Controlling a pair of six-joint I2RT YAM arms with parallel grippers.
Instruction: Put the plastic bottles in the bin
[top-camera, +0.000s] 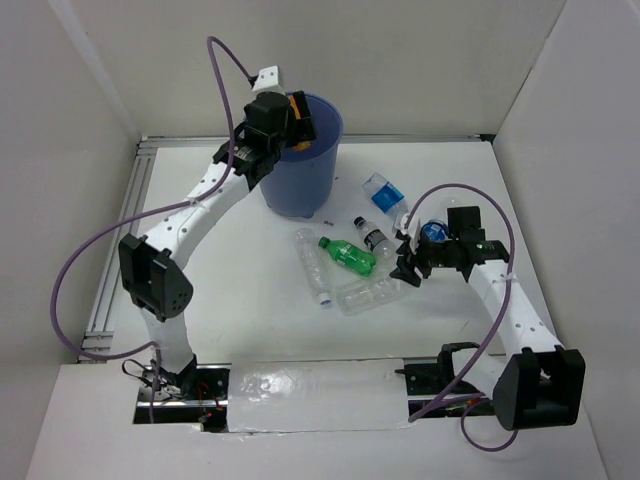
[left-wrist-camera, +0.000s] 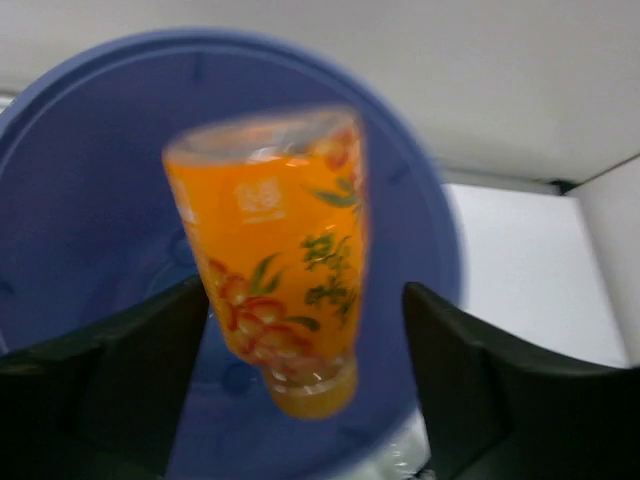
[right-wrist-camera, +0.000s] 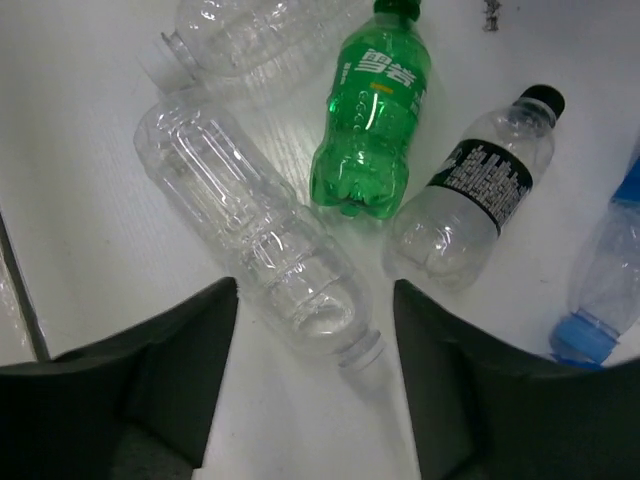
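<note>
Arm on the left: it reaches forward from its base at the near left. The elbow is bent out to the side and the wrist is raised to the near rim of the bin (top-camera: 305, 170).
Left end effector (left-wrist-camera: 305, 300): it hangs over the bin's mouth and looks down into it. The fingers are spread wide with a gap on each side of the orange bottle (left-wrist-camera: 275, 260), so it has hold of nothing.
Orange bottle: it sits between those fingers but touches neither. It is blurred, with the bin's blue inside behind it.
Bin: it stands upright toward the far side of the tabletop (top-camera: 230, 290), left of the loose bottles.
Arm on the right: it comes up from the near right corner and bends inward. The wrist is low over the tabletop and points left at the cluster of bottles.
Right end effector (right-wrist-camera: 315, 300): the fingers are parted, one on either side of the neck end of a clear bottle (right-wrist-camera: 260, 240) lying flat. Whether they touch it I can't tell, and nothing is lifted.
Other bottles: all lie on the tabletop.
- The green bottle (right-wrist-camera: 370, 120) is just beside the clear one.
- The black-capped bottle (right-wrist-camera: 470, 200) lies against the green one's base.
- A second clear bottle (right-wrist-camera: 250, 30) is to the left of them.
- A blue-capped bottle (right-wrist-camera: 600, 290) is off to the side.
</note>
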